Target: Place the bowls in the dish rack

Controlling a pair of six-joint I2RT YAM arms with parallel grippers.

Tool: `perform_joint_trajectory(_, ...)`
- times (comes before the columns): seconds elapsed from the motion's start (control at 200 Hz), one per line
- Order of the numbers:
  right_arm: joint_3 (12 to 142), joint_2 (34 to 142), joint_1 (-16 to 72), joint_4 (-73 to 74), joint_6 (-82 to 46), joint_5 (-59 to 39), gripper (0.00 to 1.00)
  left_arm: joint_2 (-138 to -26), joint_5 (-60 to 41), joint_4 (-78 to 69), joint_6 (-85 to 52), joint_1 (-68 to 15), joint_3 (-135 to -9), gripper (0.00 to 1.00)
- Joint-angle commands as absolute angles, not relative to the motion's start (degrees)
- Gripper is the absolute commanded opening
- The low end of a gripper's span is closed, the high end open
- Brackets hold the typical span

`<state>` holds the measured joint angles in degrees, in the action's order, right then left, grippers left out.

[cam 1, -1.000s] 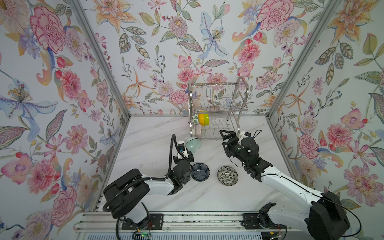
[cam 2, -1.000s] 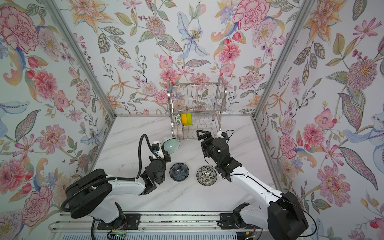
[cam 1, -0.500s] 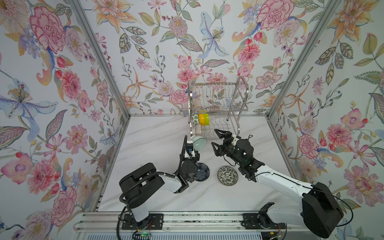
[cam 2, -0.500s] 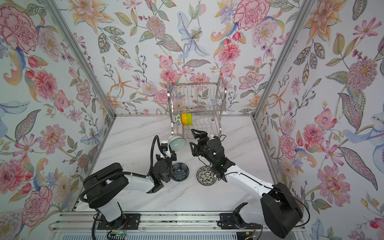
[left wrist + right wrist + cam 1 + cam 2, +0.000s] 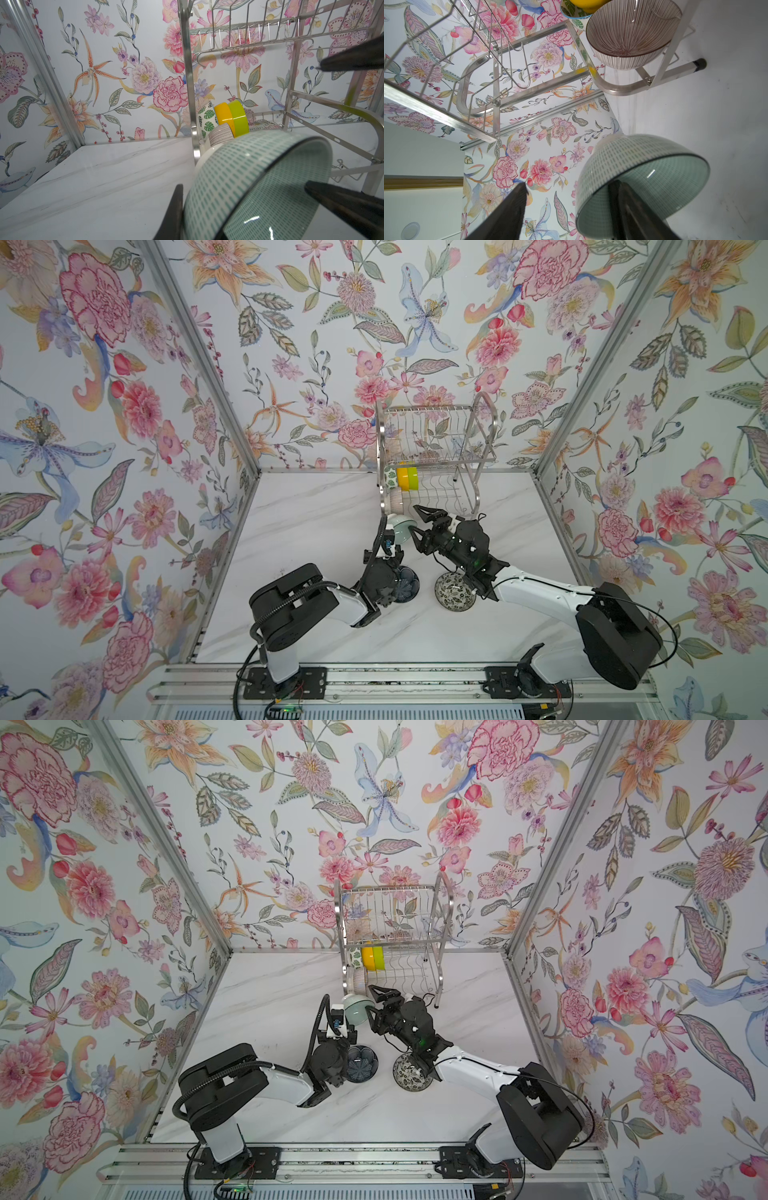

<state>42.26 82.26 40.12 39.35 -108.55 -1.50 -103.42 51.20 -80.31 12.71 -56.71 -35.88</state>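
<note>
Marble tabletop [image 5: 316,531]: seven bowls [image 5: 455,591], four inside one dish rack [image 5: 432,435].

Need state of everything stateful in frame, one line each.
left tool, shut on the pale green bowl's rim
pale green bowl, held tilted above the table
right tool, open, one finger at that bowl's mouth, not clamped
leaf bowl, racked on edge
orange bowl, racked on edge
lime bowl, racked on edge
striped bowl, racked, tilted
dark blue bowl, upright on table
floral bowl, upright on table
dish rack, standing, upper tier empty
</note>
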Motion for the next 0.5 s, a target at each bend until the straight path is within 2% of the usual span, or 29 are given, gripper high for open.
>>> perform_joint_trajectory(0.0,46.31,83.21,40.59,41.95,-108.97,-1.04,0.67,-103.89,50.38,-86.3,14.63,-57.52,-38.31,0.0)
perform_joint_trajectory(0.495,49.5,85.8,42.78,40.07,-110.6,0.13,0.38,-103.01,50.43,-85.85,17.36,-58.49,-38.4,0.0)
